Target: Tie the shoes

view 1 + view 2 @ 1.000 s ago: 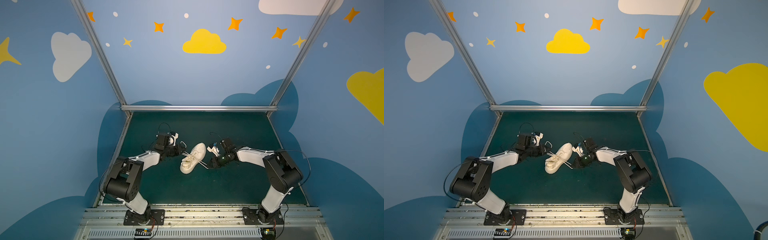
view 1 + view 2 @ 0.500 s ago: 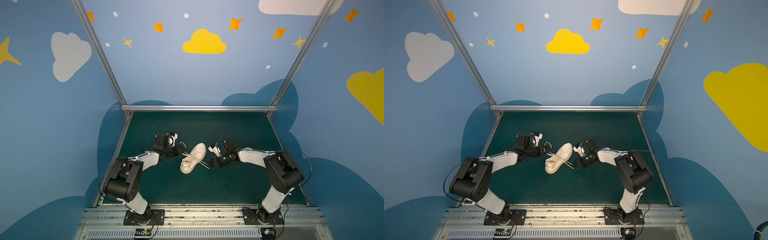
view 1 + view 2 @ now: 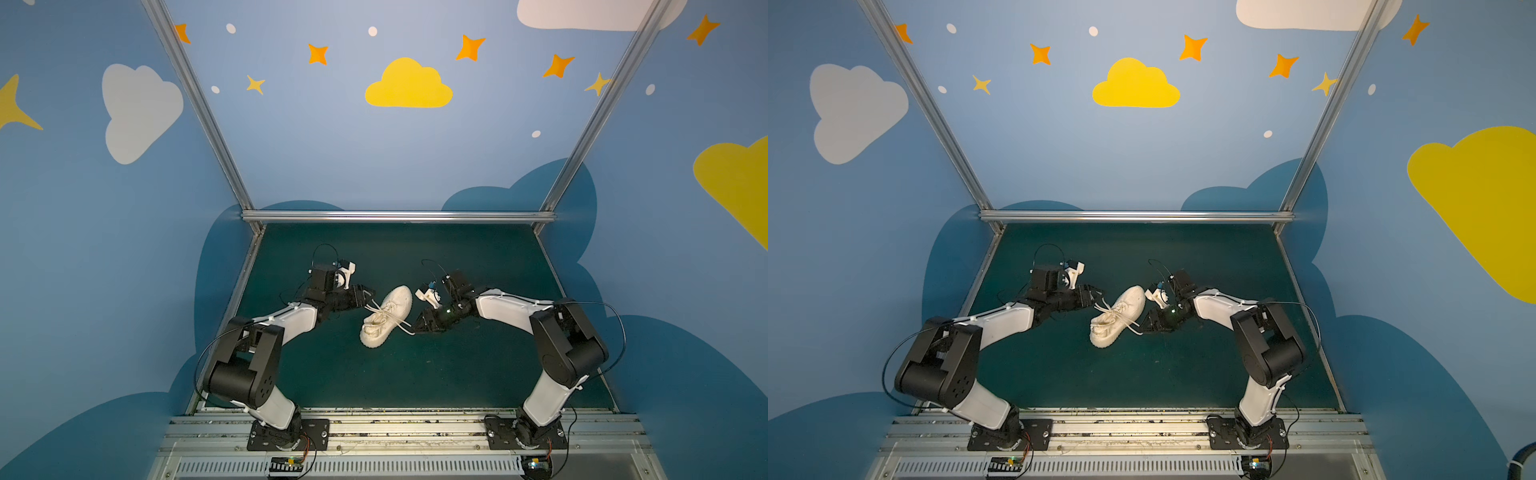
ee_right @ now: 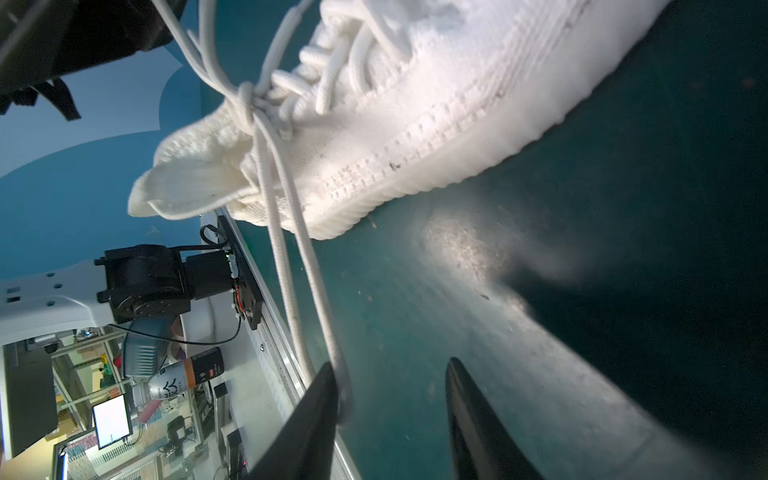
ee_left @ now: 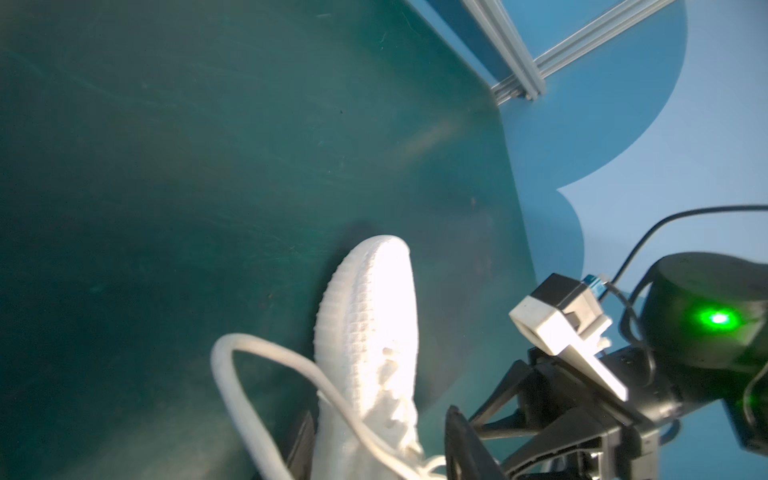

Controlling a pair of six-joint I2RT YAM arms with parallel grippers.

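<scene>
The cream sneaker (image 3: 386, 316) (image 3: 1118, 316) sits on the green counter (image 3: 415, 374) between the two end effectors. In both top views its long axis runs diagonally. The toe points away from the arm bases and slants toward the right arm's side, and the heel points back toward the bases. The left end effector (image 3: 367, 300) is just beside the laced middle of the sneaker, its fingers apart and holding nothing. The right end effector (image 4: 390, 365) lies near the sneaker on the opposite side, also spread. One loop of the knotted laces (image 4: 291, 266) touches one of its fingers.
</scene>
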